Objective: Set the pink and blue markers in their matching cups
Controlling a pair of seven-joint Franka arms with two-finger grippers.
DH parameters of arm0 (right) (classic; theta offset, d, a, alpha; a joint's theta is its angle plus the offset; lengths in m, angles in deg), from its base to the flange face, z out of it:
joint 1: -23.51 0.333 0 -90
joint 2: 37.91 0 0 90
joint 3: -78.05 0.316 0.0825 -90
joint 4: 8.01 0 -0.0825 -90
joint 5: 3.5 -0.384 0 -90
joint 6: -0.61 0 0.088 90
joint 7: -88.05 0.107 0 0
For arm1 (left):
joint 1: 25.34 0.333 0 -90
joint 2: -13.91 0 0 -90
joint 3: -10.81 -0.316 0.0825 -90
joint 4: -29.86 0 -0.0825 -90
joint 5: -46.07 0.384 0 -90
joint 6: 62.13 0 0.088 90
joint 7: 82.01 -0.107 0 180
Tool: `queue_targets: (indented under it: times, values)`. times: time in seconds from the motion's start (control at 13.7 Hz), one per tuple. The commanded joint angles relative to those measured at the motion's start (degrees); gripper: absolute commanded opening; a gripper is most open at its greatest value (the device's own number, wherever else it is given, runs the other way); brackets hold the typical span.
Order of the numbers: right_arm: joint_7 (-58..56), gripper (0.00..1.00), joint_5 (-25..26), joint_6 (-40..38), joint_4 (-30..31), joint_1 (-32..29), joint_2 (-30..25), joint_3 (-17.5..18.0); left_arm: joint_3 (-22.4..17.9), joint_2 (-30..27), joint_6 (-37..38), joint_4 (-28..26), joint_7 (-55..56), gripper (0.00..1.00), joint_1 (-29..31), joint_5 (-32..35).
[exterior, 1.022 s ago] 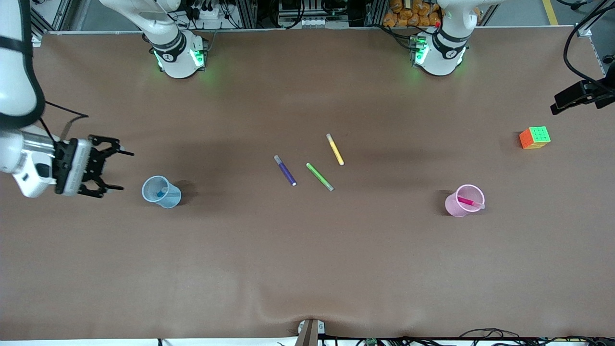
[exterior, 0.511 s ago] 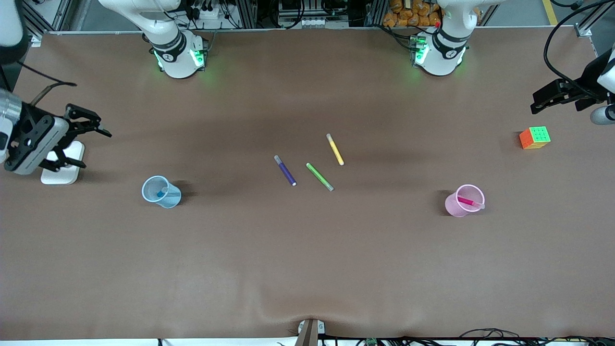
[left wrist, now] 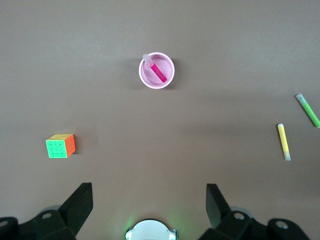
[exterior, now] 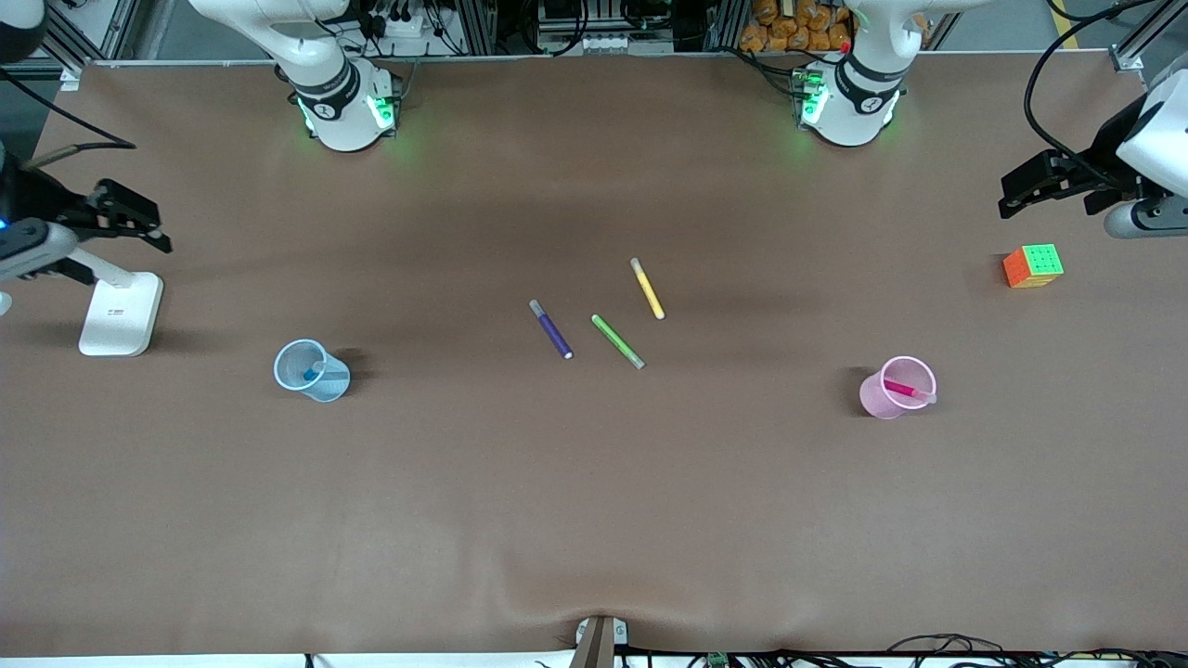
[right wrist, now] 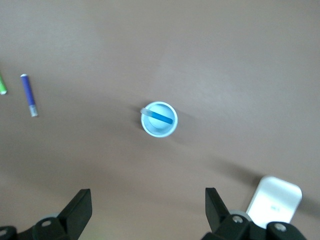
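Note:
The pink marker (exterior: pixel 903 390) stands slanted inside the pale pink cup (exterior: pixel 882 399), toward the left arm's end of the table. In the left wrist view the marker (left wrist: pixel 158 72) and cup (left wrist: pixel 168 80) show from above. The blue marker (exterior: pixel 312 372) lies inside the pale blue cup (exterior: pixel 329 382), toward the right arm's end. It shows in the right wrist view too, marker (right wrist: pixel 162 117) in cup (right wrist: pixel 159 131). My left gripper (exterior: pixel 1013 191) (left wrist: pixel 149 199) is open and empty, high over the table's end by the cube. My right gripper (exterior: pixel 139 223) (right wrist: pixel 148 205) is open and empty, high over the white stand.
A purple marker (exterior: pixel 551 329), a green marker (exterior: pixel 617 340) and a yellow marker (exterior: pixel 647 288) lie loose mid-table. A colour cube (exterior: pixel 1033 265) sits at the left arm's end. A white stand (exterior: pixel 119 314) sits at the right arm's end, beside the blue cup.
My right gripper has risen and drawn back from beside the blue cup toward the table's end, uncovering the white stand. My left gripper has come further into the front view.

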Motion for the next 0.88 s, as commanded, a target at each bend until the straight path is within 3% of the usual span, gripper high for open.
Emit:
queue_targets:
  times: [0.0,0.51,0.8]
  values:
    - [6.0,1.00,1.8,-1.1,0.0,-1.0,-1.4,0.5,-1.6,-1.6,0.8,-0.9,0.5,1.00,-1.0,-1.0]
    - [18.1,1.00,2.2,-7.3,-1.9,-1.1,-2.4,0.4,-2.1,-1.5,1.0,-0.8,0.3,1.00,-0.9,-1.0]
    - [18.8,1.00,2.2,-8.4,-2.2,-0.6,-2.3,-2.0,-2.2,-1.3,0.9,-0.4,0.2,1.00,-0.8,-1.0]
